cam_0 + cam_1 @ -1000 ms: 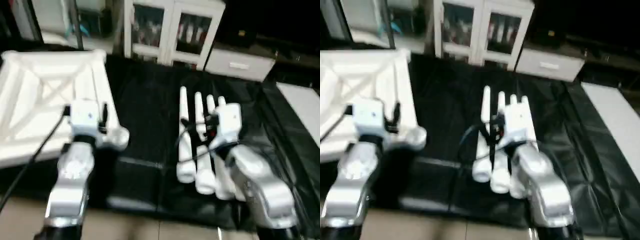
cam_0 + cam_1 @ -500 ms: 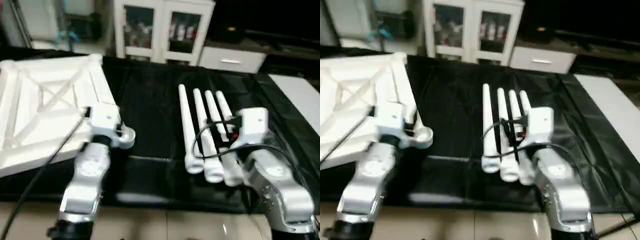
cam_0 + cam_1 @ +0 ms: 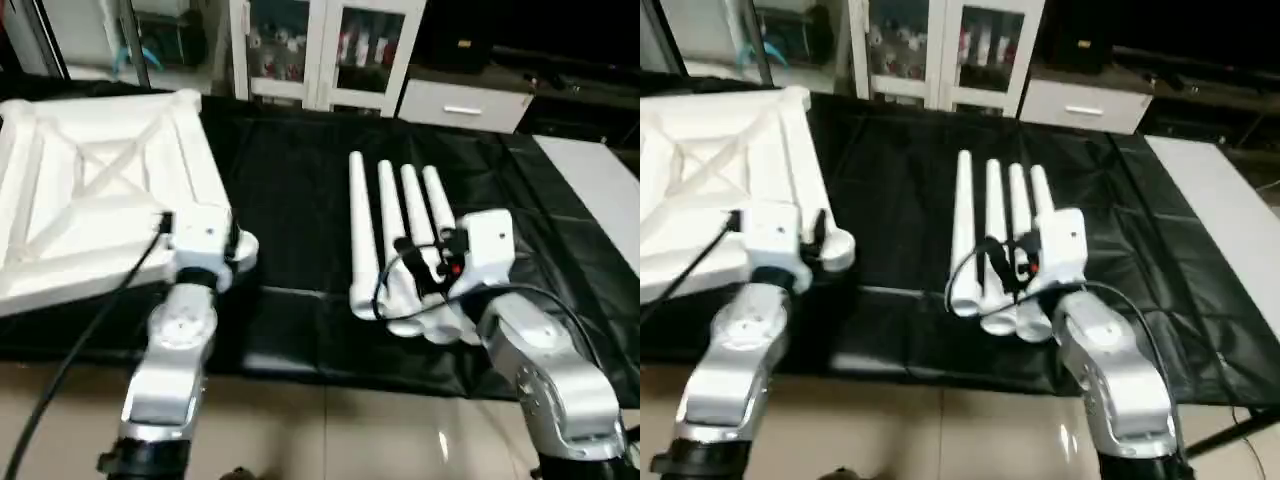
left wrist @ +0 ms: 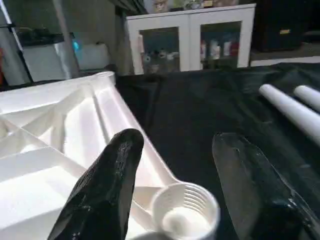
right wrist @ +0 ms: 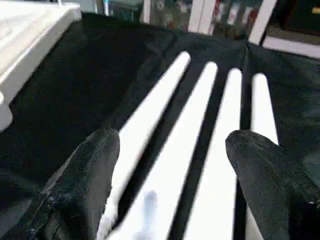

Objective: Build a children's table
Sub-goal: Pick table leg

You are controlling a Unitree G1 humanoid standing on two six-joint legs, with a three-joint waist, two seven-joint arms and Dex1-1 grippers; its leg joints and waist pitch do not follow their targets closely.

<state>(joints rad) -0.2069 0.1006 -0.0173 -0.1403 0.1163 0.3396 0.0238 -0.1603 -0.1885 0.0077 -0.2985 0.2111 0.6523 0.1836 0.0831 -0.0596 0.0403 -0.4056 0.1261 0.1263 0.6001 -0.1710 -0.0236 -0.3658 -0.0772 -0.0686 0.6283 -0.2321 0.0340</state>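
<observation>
A: What has changed since a second ago?

B: The whole view has shifted, so the camera moved; the tabletop and legs lie as they did. The right arm now sits lower over the near ends of the legs.

A: Start with the big things.

B: A worktable (image 3: 290,200) under a black cover carries everything. The tabletop (image 3: 90,200) lies upside down at its left, ribs and cross brace facing up, one round corner socket (image 4: 185,212) at the near right corner. A white cabinet (image 3: 325,50) with glass doors stands behind.

A: And the legs?

B: Four legs (image 3: 395,215) lie side by side right of centre, well apart from the tabletop, running away from the robot.

A: The grippers?

B: The left gripper (image 4: 175,195) stands partly open, its fingers (image 4: 107,185) either side of the corner socket, gripping nothing. The right gripper (image 5: 170,185) is spread wide above the legs, holding none.
</observation>
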